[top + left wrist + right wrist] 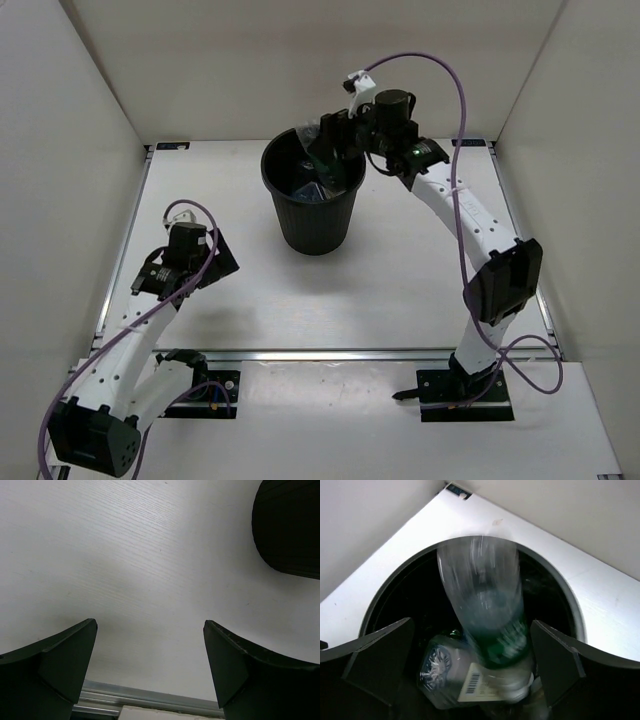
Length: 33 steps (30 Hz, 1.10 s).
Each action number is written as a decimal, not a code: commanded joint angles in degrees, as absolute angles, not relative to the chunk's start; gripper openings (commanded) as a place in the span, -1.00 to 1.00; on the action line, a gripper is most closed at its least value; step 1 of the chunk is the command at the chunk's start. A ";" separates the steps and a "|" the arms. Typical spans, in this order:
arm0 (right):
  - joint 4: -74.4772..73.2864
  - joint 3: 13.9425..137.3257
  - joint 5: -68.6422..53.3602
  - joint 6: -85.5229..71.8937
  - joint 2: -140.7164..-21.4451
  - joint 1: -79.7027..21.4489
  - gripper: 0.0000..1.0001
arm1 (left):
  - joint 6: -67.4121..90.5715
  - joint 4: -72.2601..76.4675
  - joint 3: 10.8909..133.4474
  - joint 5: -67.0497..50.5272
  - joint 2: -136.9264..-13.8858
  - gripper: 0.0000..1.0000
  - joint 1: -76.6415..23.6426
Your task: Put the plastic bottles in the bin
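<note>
My right gripper (471,625) hangs open over the mouth of the black bin (385,592). Between its spread fingers a clear plastic bottle with a dark green label (485,600) is blurred, neck down inside the bin, touching neither finger. Under it lies another clear bottle (437,672) with a white barcode label. From above, the right gripper (335,135) sits over the far rim of the bin (315,225), with bottles (305,190) dimly visible inside. My left gripper (222,258) stands open and empty low over the table, left of the bin (290,530).
White walls close in the table at the left, back and right. An aluminium rail (150,700) runs along the near edge below the left gripper. The right arm (470,220) arches from its base to the bin.
</note>
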State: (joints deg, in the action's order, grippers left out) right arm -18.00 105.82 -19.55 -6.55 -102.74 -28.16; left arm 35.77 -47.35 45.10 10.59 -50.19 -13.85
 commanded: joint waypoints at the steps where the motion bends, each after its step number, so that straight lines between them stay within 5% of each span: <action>1: -17.21 105.82 -16.63 -9.40 -93.27 -25.59 1.00 | 34.37 -47.11 48.86 11.60 -51.23 0.97 -13.01; 7: -24.61 85.23 -22.76 -22.32 -77.98 -5.58 0.98 | 30.68 -49.83 54.84 16.08 -57.03 0.98 -12.57; 11: -36.54 74.99 -2.17 -17.94 -67.35 -0.45 0.98 | 27.78 -49.75 60.63 16.79 -62.30 0.98 -10.46; 16: -46.66 66.03 -4.57 -14.34 -60.92 12.54 0.98 | 27.33 -47.91 65.48 15.57 -66.96 0.97 -10.73; 21: -49.40 62.58 2.63 -14.76 -56.00 12.57 0.98 | 26.90 -47.19 67.15 13.36 -67.85 0.96 -10.19; 33: -46.14 59.95 -1.14 -15.55 -54.23 9.76 0.98 | 26.19 -48.34 68.03 14.15 -66.80 0.97 -10.63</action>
State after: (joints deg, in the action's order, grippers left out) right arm -47.37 60.31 -1.56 -15.07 -53.95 10.79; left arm 26.92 -47.79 65.87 13.98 -68.20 -10.50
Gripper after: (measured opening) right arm 0.992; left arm 0.987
